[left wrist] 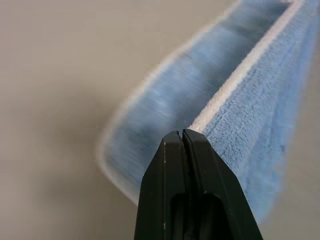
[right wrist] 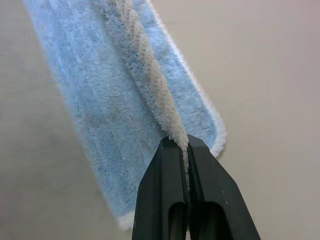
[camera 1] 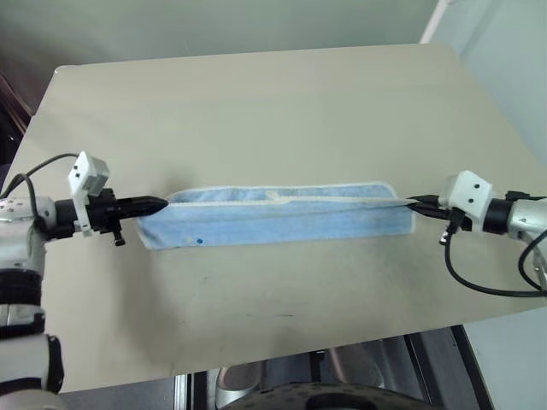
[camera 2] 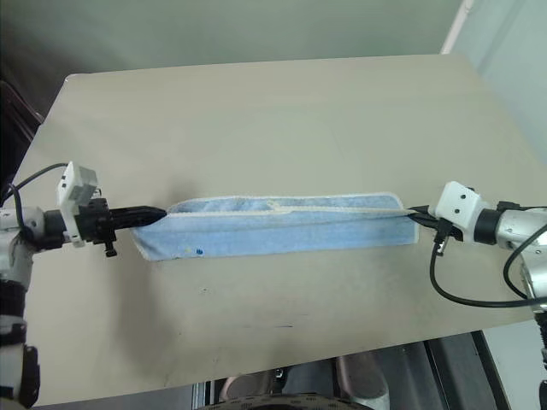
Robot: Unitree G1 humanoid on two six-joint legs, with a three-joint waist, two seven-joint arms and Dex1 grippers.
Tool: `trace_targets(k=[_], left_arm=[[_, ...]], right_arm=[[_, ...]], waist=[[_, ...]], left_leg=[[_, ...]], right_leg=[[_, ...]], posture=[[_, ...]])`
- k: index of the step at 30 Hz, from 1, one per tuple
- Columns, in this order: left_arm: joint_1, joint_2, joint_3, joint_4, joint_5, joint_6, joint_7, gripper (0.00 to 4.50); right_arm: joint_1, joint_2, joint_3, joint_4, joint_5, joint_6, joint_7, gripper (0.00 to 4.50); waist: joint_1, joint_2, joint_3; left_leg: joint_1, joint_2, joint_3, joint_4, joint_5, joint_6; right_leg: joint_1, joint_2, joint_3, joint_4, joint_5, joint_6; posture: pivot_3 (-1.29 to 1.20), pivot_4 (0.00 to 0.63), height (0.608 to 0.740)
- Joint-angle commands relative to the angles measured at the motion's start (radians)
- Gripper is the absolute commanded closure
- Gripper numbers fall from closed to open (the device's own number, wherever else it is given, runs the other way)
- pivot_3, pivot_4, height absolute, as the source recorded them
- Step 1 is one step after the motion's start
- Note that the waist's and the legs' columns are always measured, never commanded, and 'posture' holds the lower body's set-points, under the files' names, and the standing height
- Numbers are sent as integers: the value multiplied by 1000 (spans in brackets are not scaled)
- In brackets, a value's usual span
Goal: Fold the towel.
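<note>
Across the middle of the beige table (camera 1: 256,94) the light-blue towel (camera 1: 282,224) is stretched as a long band, its cream-trimmed upper edge lifted. Each end of that edge is pinched: left gripper (camera 1: 159,204) clamped on one, right gripper (camera 1: 414,203) on the other. Even tension should be kept, edges matched before lowering. No containers are seen.

towel (camera 1: 282,218): soft light-blue terry cloth, fuzzy nap, matt, stretched between the two grippers
trim (right wrist: 150,85): cream-white, rough and woolly, running away from the right gripper (right wrist: 187,145)
left gripper (left wrist: 182,134): smooth black plastic, slight sheen
table (camera 1: 282,102): beige, smooth, matt
</note>
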Motion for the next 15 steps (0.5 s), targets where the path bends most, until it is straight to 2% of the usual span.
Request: trace_targets(k=[1, 5, 15], left_arm=[[-66, 2, 8, 134, 74, -86, 50, 4465], [-145, -37, -17, 242, 116, -135, 54, 4465], [-281, -112, -15, 455, 202, -326, 147, 4465]], right_arm=[[-63, 9, -24, 118, -57, -11, -66, 4500], [-134, 52, 11, 201, -83, -13, -97, 4500], [-244, 135, 50, 375, -137, -41, -167, 4500]], waist=[[0, 0, 0], [-1, 0, 0], [2, 0, 0]], left_leg=[[0, 0, 0, 0, 0, 0], [0, 0, 0, 0, 0, 1], [-2, 0, 0, -1, 1, 1]], right_leg=[[1, 0, 0, -1, 2, 2], [1, 0, 0, -3, 7, 10], [1, 0, -1, -6, 8, 12]], posture=[[0, 150, 740], [0, 150, 740], [0, 150, 740]])
